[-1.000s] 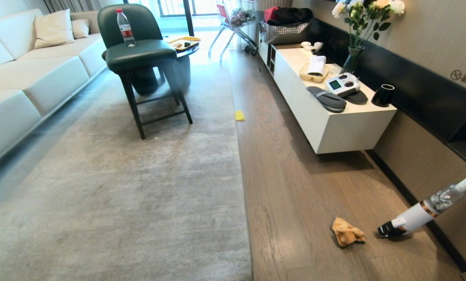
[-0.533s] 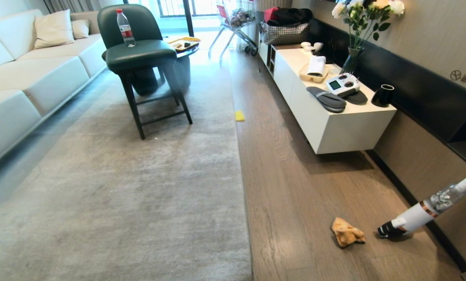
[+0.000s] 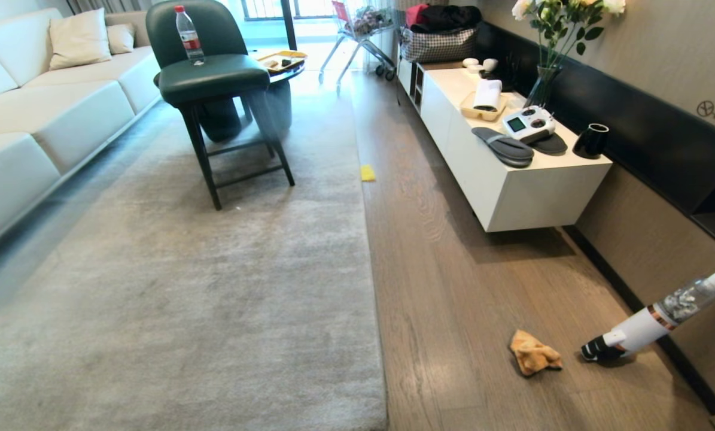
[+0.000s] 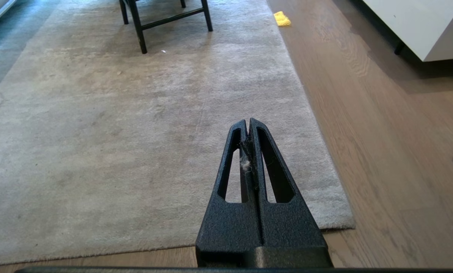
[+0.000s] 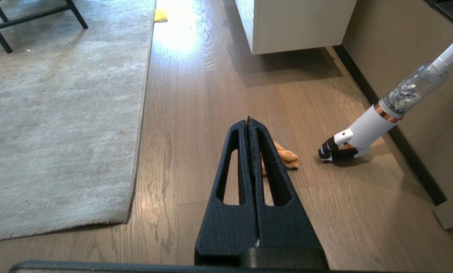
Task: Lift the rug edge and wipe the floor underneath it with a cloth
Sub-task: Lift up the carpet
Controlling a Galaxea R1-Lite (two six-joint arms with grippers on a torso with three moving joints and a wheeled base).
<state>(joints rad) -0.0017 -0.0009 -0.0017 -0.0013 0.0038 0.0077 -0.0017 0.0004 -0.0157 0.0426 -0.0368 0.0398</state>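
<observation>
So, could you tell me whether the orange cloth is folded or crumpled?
Crumpled: the cloth lies bunched in an uneven heap on the floor.

The floor (image 3: 453, 287) runs as a bare strip between the rug (image 3: 213, 287) and the white cabinet (image 3: 531, 191); only the cloth (image 3: 534, 353) and the vacuum head (image 3: 599, 350), just beside each other, lie on its near part, with a yellow square (image 3: 367, 173) farther along at the rug's edge. The rug's near stretch is unobstructed up to the chair (image 3: 213, 78); the sofa (image 3: 34, 131) bounds its left side.
</observation>
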